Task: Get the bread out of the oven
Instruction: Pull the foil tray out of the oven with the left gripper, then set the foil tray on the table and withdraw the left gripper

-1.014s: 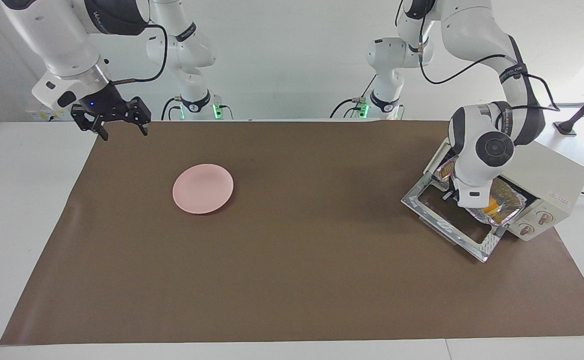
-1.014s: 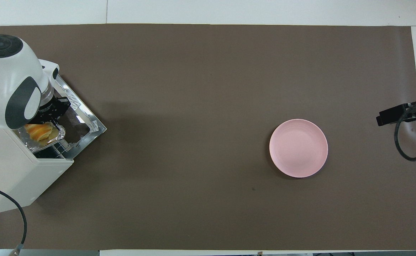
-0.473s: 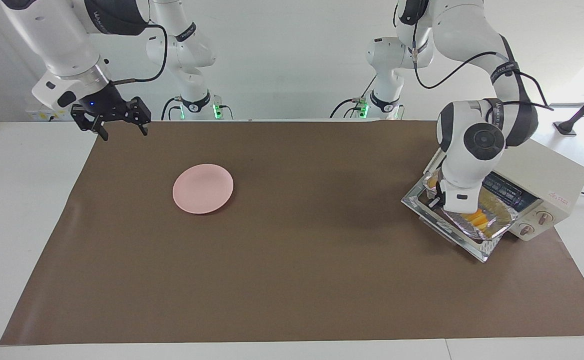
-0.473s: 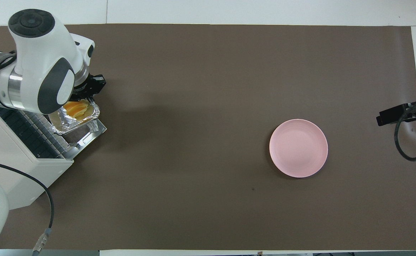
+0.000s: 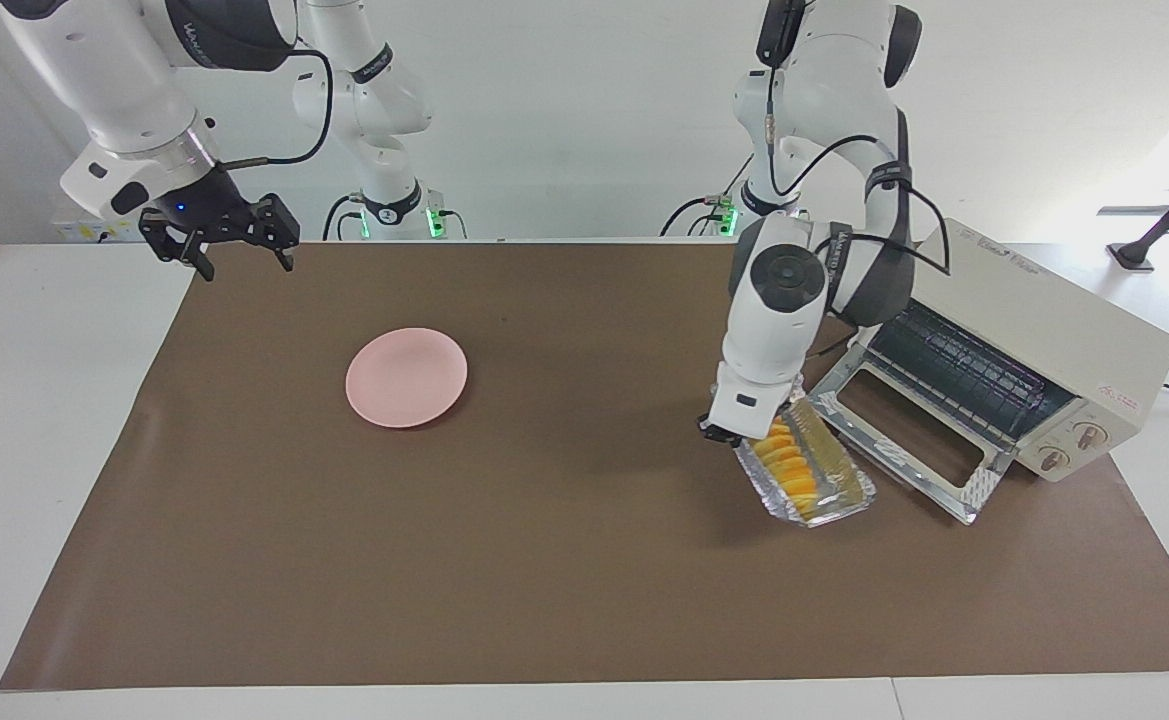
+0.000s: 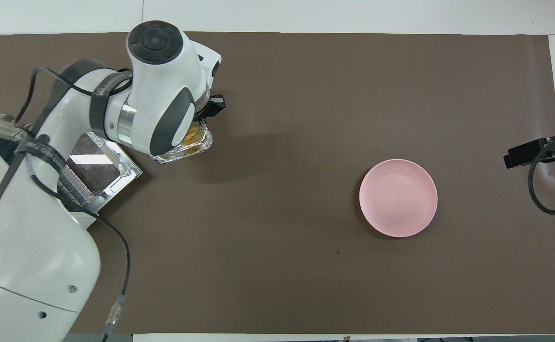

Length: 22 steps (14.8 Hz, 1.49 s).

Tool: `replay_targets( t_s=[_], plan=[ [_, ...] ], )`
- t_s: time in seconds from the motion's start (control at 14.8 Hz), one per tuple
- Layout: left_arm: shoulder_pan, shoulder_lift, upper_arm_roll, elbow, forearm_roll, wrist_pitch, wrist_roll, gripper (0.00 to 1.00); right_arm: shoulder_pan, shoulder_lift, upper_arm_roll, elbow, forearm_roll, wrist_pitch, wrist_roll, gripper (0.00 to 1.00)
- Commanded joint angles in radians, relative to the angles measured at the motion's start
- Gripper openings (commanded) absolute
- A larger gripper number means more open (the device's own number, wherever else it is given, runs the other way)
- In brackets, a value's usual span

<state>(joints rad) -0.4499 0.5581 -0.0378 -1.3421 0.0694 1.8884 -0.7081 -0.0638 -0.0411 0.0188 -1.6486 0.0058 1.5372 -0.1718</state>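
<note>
The bread (image 5: pixel 789 465), a golden-orange ridged loaf, lies in a crinkled foil tray (image 5: pixel 829 500) that is outside the oven (image 5: pixel 1044 310). The tray is low over the brown mat, beside the oven's lowered glass door (image 5: pixel 904 440). My left gripper (image 5: pixel 734 425) is shut on the tray's rim at the end away from the oven. From overhead, the left arm covers most of the bread (image 6: pixel 192 137) and part of the tray (image 6: pixel 184 153). The oven's wire rack is bare. My right gripper (image 5: pixel 234 255) waits open over the mat's edge at the right arm's end.
A round pink plate (image 5: pixel 406 377) sits on the mat toward the right arm's end, also seen from overhead as the plate (image 6: pixel 398 198). The oven door (image 6: pixel 99 166) juts out onto the mat. A power cable runs from the oven off the table.
My left gripper has drawn the foil tray with the bread out of the oven, across the open door and over the mat toward the table's middle. The right arm has stayed put.
</note>
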Motion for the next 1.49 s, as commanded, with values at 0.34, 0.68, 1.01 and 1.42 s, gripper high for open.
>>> replay_targets(
  t_s=[0.34, 0.68, 1.01, 1.42],
  plan=[
    [-0.282, 0.253, 0.030, 0.294, -0.019, -0.019, 0.001, 0.00, -0.007, -0.008, 0.004, -0.005, -0.007, -0.009, 0.002, 1.00],
    [-0.320, 0.260, 0.030, 0.307, -0.020, -0.020, -0.042, 0.00, -0.008, -0.008, 0.003, -0.005, -0.006, -0.009, 0.006, 1.00],
    [-0.320, 0.256, 0.027, 0.299, -0.022, 0.023, -0.102, 0.00, -0.008, -0.008, 0.003, -0.007, -0.006, -0.009, 0.003, 1.00],
    [-0.322, 0.275, 0.027, 0.271, -0.022, 0.080, -0.102, 0.00, -0.007, -0.008, 0.003, -0.005, -0.006, -0.009, 0.003, 1.00]
  ],
)
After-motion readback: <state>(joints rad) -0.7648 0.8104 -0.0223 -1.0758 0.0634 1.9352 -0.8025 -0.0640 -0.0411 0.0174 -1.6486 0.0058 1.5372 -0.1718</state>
